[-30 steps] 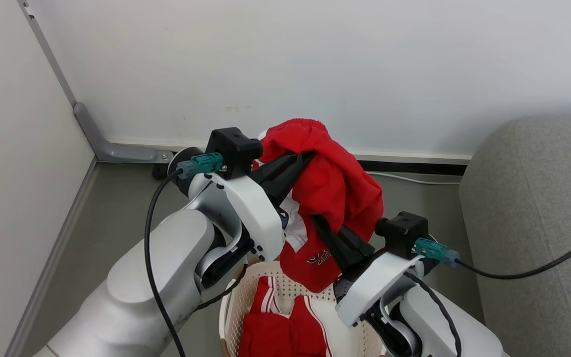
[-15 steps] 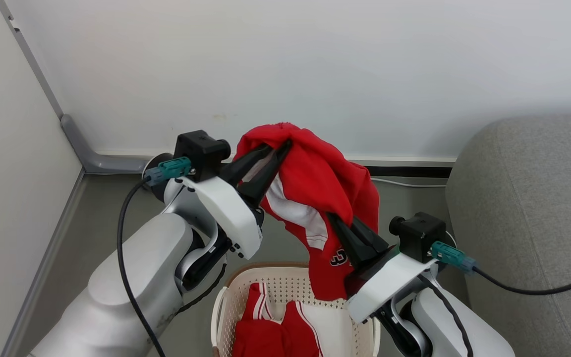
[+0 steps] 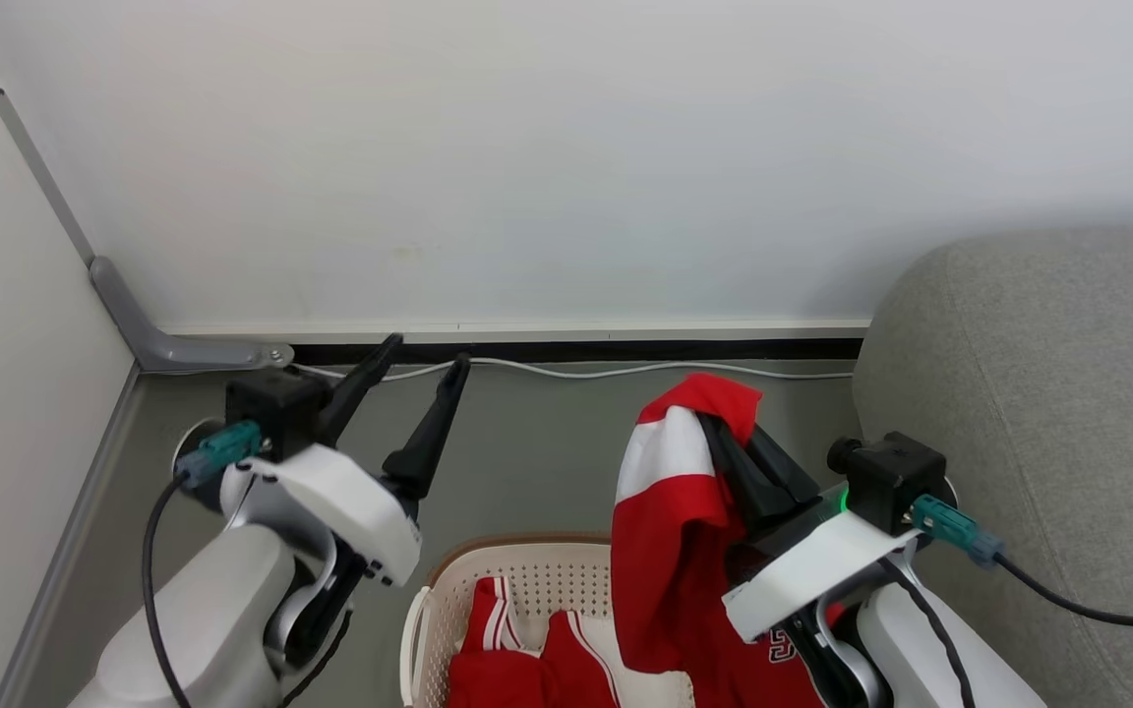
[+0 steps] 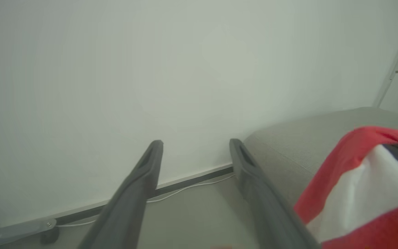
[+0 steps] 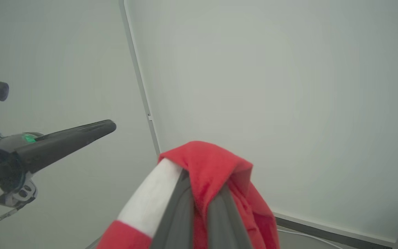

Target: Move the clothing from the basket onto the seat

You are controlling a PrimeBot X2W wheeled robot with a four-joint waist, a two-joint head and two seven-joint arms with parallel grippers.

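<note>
The right gripper (image 3: 724, 438) is clamped on a red garment (image 3: 670, 531) with a white panel, pinching a fold near its top. The cloth hangs from the fingers over the right side of the basket (image 3: 488, 547), clear of the grey couch (image 3: 1039, 374) just to the right. Low on the hanging cloth, beside the arm, a white printed character shows half hidden. It may be a 3 but cannot be read for sure. The left gripper (image 3: 427, 351) stands released and empty, fingers spread, raised above the grey floor (image 3: 537, 442) to the left of the basket. More red clothing (image 3: 517, 678) with white stripes lies inside the perforated cream basket. A white cable (image 3: 576, 372) runs along the foot of the wall (image 3: 527, 177).
</note>
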